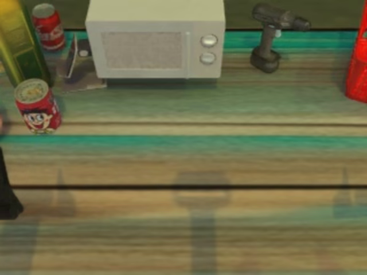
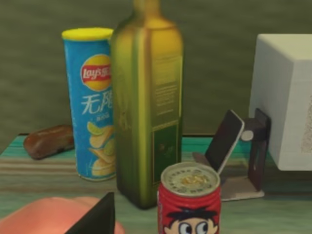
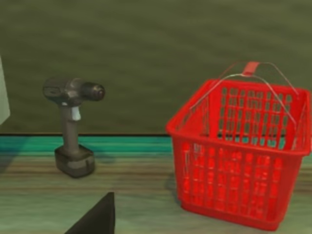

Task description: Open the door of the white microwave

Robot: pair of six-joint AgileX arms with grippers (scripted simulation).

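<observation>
Step in hand: none begun, judging by the scene; the door [image 1: 143, 50] sits flush and closed on the white microwave [image 1: 156, 17].
Microwave position: at the far edge of the counter [image 1: 183, 154], a little left of centre in the top view, its front facing the near side.
Door: the mesh-window panel covers most of the front, with two knobs [image 1: 209, 48] just to its right.
Left arm: only a dark part [image 1: 7, 195] shows at the top view's left edge, well short of the microwave; the state of its claw cannot be told.
Right arm: not visible in the top view; the state of its claw cannot be told either.
Claw relative to door: both well apart from it, nothing touching the appliance.
Next move: probably an approach to the door's free edge beside the knobs, then a pull outward.
Nearby clutter: red can [image 1: 38, 106], green bottle [image 2: 147, 97] and phone stand [image 1: 77, 66] crowd the microwave's left; drill [image 1: 272, 34] and red basket [image 3: 241, 156] stand to its right.
</observation>
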